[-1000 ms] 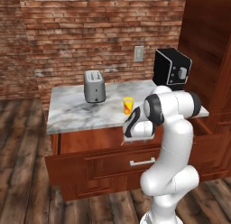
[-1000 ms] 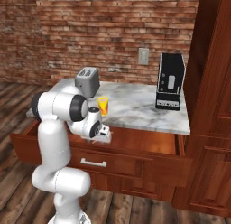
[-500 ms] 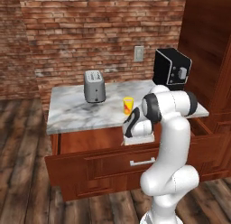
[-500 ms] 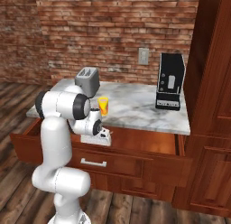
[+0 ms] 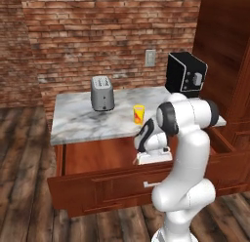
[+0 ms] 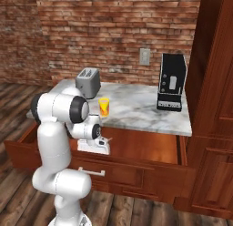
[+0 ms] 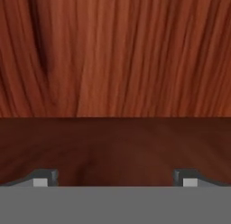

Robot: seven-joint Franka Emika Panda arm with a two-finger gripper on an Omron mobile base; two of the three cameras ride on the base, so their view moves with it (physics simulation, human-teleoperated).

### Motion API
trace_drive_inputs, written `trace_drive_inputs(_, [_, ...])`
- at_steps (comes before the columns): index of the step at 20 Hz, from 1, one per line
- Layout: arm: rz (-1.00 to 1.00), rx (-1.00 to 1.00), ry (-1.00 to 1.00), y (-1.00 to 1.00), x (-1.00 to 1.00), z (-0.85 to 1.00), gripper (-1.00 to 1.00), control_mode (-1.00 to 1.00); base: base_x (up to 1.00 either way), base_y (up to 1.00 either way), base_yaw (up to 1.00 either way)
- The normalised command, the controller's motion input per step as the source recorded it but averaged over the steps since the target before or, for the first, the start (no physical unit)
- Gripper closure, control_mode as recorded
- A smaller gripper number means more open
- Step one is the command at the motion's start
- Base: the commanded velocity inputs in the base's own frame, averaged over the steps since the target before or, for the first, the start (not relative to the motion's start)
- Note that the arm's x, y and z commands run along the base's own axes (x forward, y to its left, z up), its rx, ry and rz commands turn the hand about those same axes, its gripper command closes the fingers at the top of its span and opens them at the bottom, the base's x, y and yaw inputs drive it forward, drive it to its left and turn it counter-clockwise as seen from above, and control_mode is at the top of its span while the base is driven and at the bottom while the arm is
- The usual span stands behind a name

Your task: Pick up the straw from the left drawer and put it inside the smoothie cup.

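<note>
The straw cannot be made out in any of the views; the floor of the left drawer (image 5: 97,155) that shows is bare reddish-brown wood, and much of the drawer's right half is hidden behind the white arm in the left base view. The drawer stands pulled out beneath the marble table (image 5: 88,121), its panelled front carrying a small silver bar handle (image 6: 91,172) that the arm partly covers in the left base view. The robot's hand is lowered into the drawer with the jaws (image 7: 115,177) spread wide apart and nothing between them; in the hand view just the tips of the two dark fingers (image 7: 45,177) show, against blurred wood grain, a darker band of wood lying across the lower half. The smoothie cup (image 5: 139,114), small, yellow and tapered with a red-orange mark on its side, stands upright near the table's front edge, at about 12 o'clock from the hand. The grey toaster (image 5: 102,93) sits at about 10 o'clock from the cup, and a black coffee machine (image 6: 171,82) stands at the table's far right.
</note>
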Motion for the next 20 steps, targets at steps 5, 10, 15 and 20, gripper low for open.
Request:
trace_drive_inputs(5, [0.02,0.00,0.00,-0.09,-1.00,0.00,-1.00,-1.00,0.00,0.00,0.00])
trace_drive_inputs(10, [0.00,0.00,-0.13,-0.02,-1.00,0.04,-1.00,-1.00,0.00,0.00,0.00])
trace_drive_inputs(15, [0.00,0.00,-0.16,0.00,-0.87,0.36,-1.00,-1.00,0.00,0.00,0.00])
trace_drive_inputs(20, [0.00,0.00,-0.12,0.00,-0.14,0.53,-1.00,-1.00,0.00,0.00,0.00])
